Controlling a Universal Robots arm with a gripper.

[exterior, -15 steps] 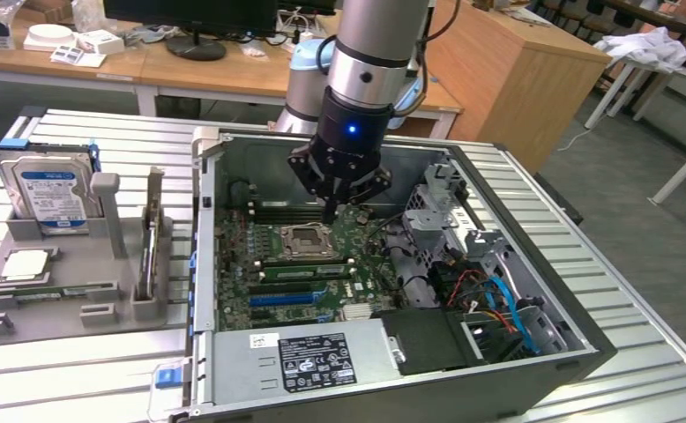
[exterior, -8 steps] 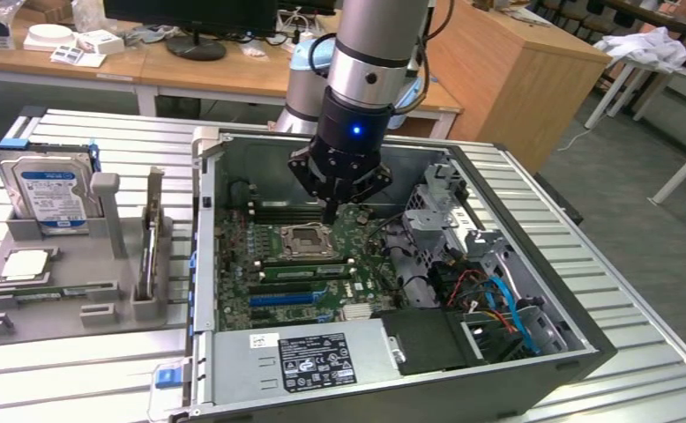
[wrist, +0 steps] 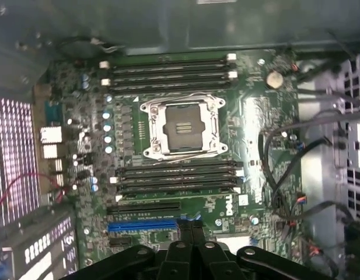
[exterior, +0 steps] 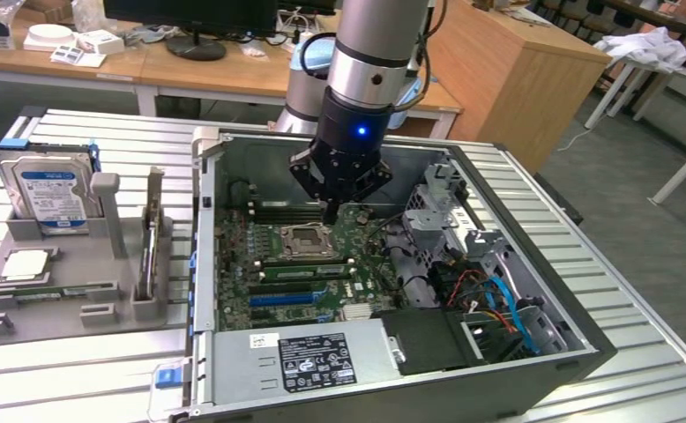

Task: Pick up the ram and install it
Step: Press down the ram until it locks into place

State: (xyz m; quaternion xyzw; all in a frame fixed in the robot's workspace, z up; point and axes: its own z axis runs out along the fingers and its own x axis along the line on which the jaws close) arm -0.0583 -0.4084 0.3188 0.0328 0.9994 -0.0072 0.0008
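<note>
My gripper [exterior: 331,214] hangs inside the open computer case [exterior: 208,264], its tip well above the motherboard [exterior: 275,304]. Its fingers are shut together, and I see nothing between them. In the wrist view the gripper [wrist: 191,232] points at the board, with an empty CPU socket [wrist: 182,125] between two banks of dark memory slots [wrist: 177,178]. One ram [exterior: 152,242], a thin green stick, stands on edge in the grey holder tray [exterior: 37,317] at the exterior view's left. It sits low in the tray's front.
On the tray stand a silver hard drive with a blue label [exterior: 47,189] and a square silver CPU chip [exterior: 26,264]. In the case, the power supply [exterior: 314,357] is nearest the camera, and a drive cage [exterior: 443,207] and coloured cables [exterior: 496,304] crowd the exterior view's right.
</note>
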